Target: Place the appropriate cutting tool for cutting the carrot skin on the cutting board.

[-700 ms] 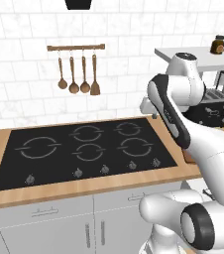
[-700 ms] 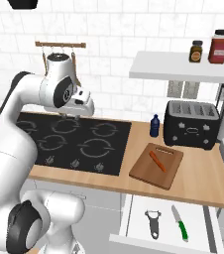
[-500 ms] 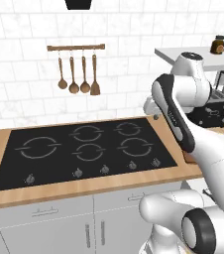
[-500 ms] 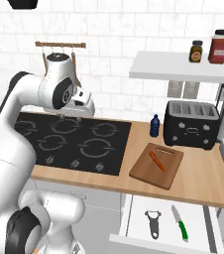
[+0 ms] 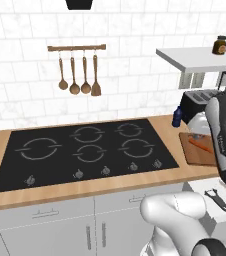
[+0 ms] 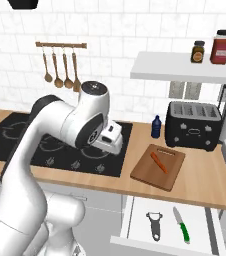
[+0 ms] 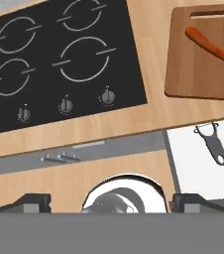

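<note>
Currently the peeler (image 7: pixel 212 144) lies in the open drawer (image 7: pixel 193 163), unheld, forked head toward the counter edge, handle trailing to about 5 o'clock in the hand view. Its long axis runs roughly 11 to 5 there. From the fingertips (image 7: pixel 34 202) at the bottom of that view it sits at about 2 o'clock, apart from them. The gripper (image 7: pixel 111 203) holds nothing, its fingers spread wide. The cutting board (image 7: pixel 198 74), at 12 o'clock from the peeler, carries the carrot (image 7: pixel 209 45) lying diagonally. Beside the peeler in the right base view lies a green-handled knife (image 6: pixel 181 226).
</note>
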